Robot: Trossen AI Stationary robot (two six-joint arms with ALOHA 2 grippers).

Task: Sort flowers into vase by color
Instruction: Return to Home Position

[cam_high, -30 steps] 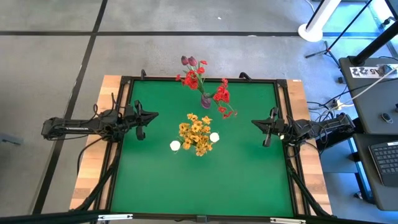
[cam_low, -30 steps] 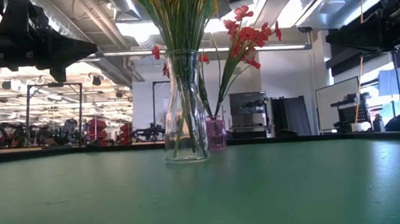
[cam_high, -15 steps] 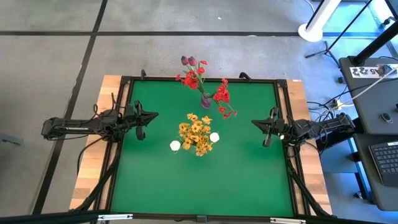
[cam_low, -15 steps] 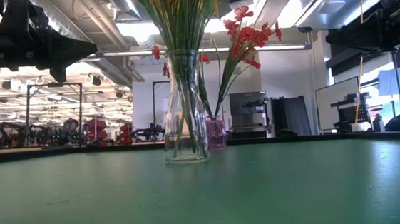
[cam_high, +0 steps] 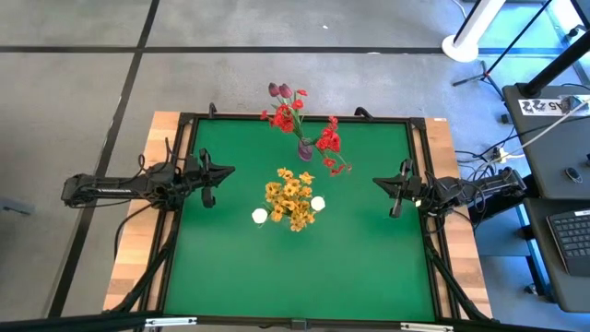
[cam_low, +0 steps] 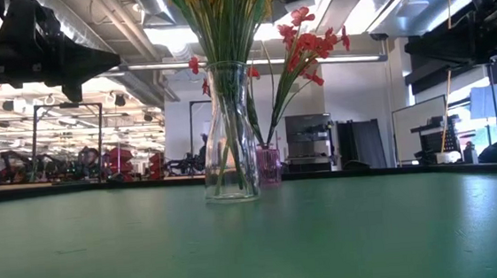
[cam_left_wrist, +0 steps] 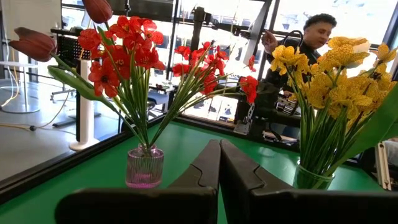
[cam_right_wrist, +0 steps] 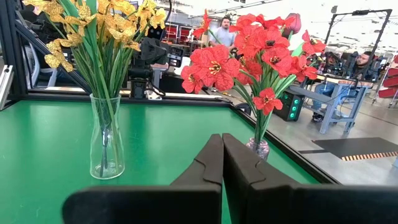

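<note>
two vases carry every flower in view: a tall clear glass vase [cam_low: 227, 132] near the middle of the green-topped table [cam_high: 230, 267] has the yellow blossom clusters [cam_high: 291, 198] with small white buds [cam_high: 260, 217] at their edges, and a small purple glass vase [cam_low: 269, 166] just beyond it, close to the far edge, has the red blossom clusters [cam_high: 329, 143] and the dark maroon tulip-like buds [cam_high: 279, 90]. by colour the sorting looks finished, and what remains is parking the arms. the left gripper [cam_left_wrist: 219, 149] sits at the left edge of the table and the right gripper [cam_right_wrist: 222, 140] at the right edge, each well apart from the vases, with its fingers pressed together and nothing between them. the weak point, as i judge it, is the purple vase: it is short and narrow, while its stems lean wide to the left and right, so it is likely top-heavy. a knock to the table, or an arm swinging inward across the middle while settling, could tip it or drag a red stem out. the yellow bunch spreads wide too, so a low pass near the centre could catch its blossoms.
</note>
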